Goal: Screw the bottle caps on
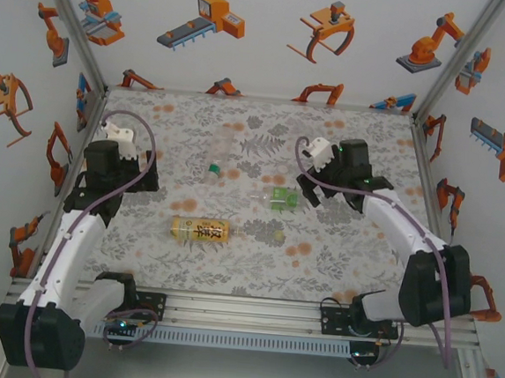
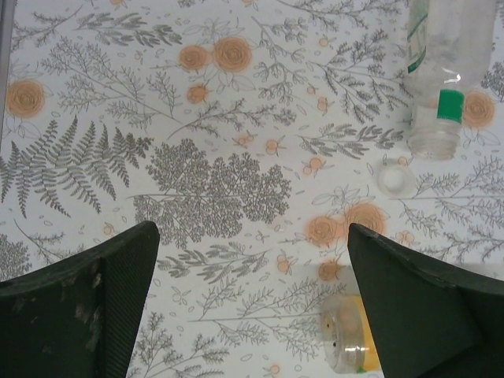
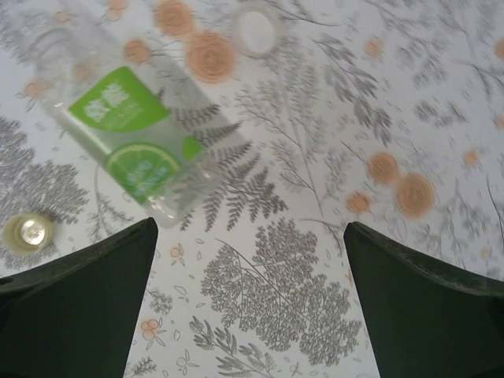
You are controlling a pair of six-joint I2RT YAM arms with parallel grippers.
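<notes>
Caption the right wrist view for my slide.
Open right gripper over the floral table, green-label bottle lying ahead, white cap beyond.

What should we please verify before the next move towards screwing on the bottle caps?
1. Left gripper open and empty: ok.
2. Right gripper open and empty: ok.
3. Green-label bottle upright: not ok, lying on its side.
4. Amber bottle upright: not ok, lying down.
5. White cap lying loose: ok.
6. Green cap, which bottle it fits: cannot tell.
</notes>
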